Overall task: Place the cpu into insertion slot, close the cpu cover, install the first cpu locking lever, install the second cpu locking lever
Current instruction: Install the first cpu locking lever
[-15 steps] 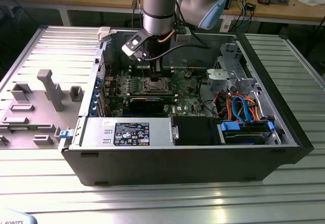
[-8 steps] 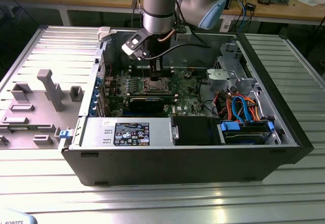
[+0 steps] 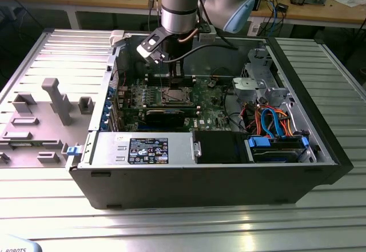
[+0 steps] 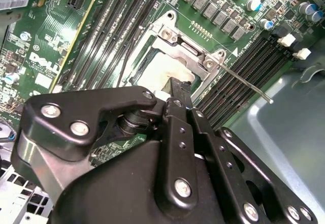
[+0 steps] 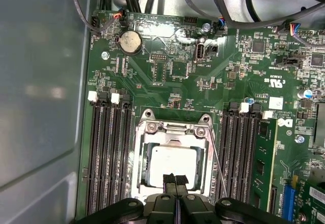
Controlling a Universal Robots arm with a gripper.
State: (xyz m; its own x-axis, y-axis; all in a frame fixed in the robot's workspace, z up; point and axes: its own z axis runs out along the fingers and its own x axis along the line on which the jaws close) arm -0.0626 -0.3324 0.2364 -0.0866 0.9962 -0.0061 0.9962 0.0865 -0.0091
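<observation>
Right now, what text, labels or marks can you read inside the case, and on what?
No line I can quote reliably.
White logo and fine white lettering on the motherboard: a brand mark and part codes, left unquoted.
Black label on the silver housing: print too fine to make out.
White sticker on the board: marks unreadable.

Gripper (image 5: 175, 180) hides 1 edge of cpu (image 5: 170, 160) & cpu cover (image 5: 143, 163); gripper body cut off at view edge.

silver-grey cpu (image 5: 170, 159), green motherboard (image 5: 167, 89) — black pincer (image 5: 175, 179)
</observation>
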